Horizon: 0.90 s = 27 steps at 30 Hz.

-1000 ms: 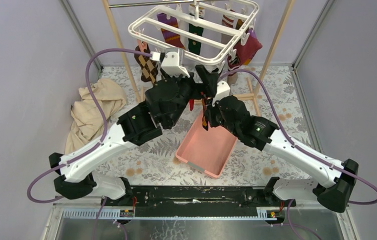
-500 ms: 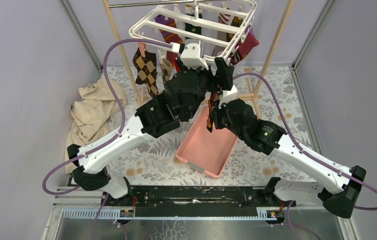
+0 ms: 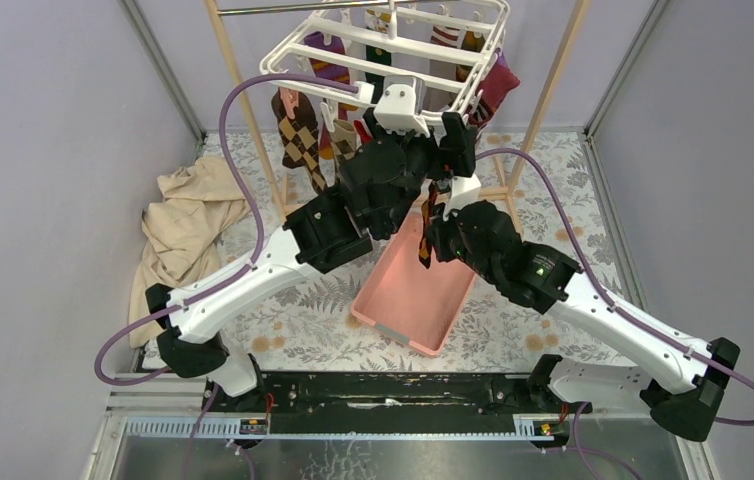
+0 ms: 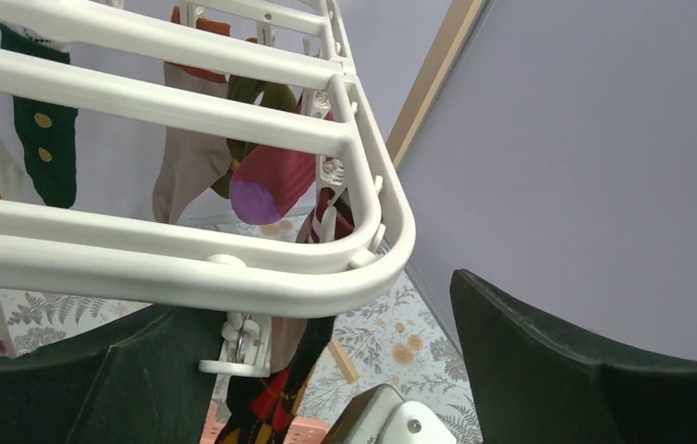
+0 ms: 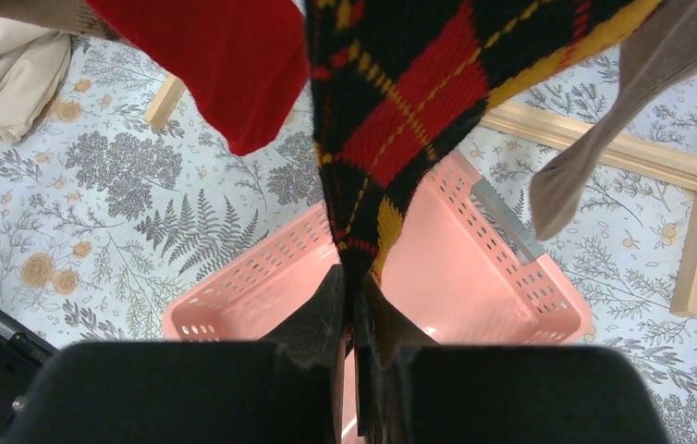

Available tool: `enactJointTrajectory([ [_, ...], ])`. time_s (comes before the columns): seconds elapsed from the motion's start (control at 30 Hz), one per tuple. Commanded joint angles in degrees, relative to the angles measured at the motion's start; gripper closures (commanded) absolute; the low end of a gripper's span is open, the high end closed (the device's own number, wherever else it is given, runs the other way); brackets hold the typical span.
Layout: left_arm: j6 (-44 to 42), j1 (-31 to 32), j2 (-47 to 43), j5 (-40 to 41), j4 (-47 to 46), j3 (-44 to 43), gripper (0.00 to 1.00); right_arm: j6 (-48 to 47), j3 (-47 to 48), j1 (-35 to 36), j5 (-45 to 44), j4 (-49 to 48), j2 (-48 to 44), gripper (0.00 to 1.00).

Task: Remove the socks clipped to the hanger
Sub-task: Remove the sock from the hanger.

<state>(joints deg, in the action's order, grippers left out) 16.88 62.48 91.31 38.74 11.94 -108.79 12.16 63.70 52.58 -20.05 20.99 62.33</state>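
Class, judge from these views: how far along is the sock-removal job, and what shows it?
Done: nothing visible; the pink basket looks bare. In hand: the right gripper is shut on the lower end of the plaid sock, which a clip on the hanger appears to hold; the left gripper is open at that corner. Left: the other socks, such as the argyle sock, hang clipped.
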Motion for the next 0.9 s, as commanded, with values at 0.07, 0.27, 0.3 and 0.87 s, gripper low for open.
enactJointTrajectory([
  [0.07,-3.44,0.36,-2.26,-2.39,-1.08,3.42,0.08,-1.61,0.68,0.77,-0.27,-1.19,-3.72,1.00],
  [0.27,-0.15,0.61,-12.44,-7.17,-0.87,15.21,0.08,-1.82,0.60,0.77,0.00,-1.35,-4.14,1.00],
  [0.3,-0.03,0.83,-14.36,-8.04,-1.07,17.26,0.08,-1.75,0.51,0.75,-0.02,-1.58,-4.10,1.00],
  [0.87,2.07,6.23,-29.13,-14.09,-7.30,45.97,0.11,1.85,6.20,0.77,5.16,-1.34,-3.55,1.00],
])
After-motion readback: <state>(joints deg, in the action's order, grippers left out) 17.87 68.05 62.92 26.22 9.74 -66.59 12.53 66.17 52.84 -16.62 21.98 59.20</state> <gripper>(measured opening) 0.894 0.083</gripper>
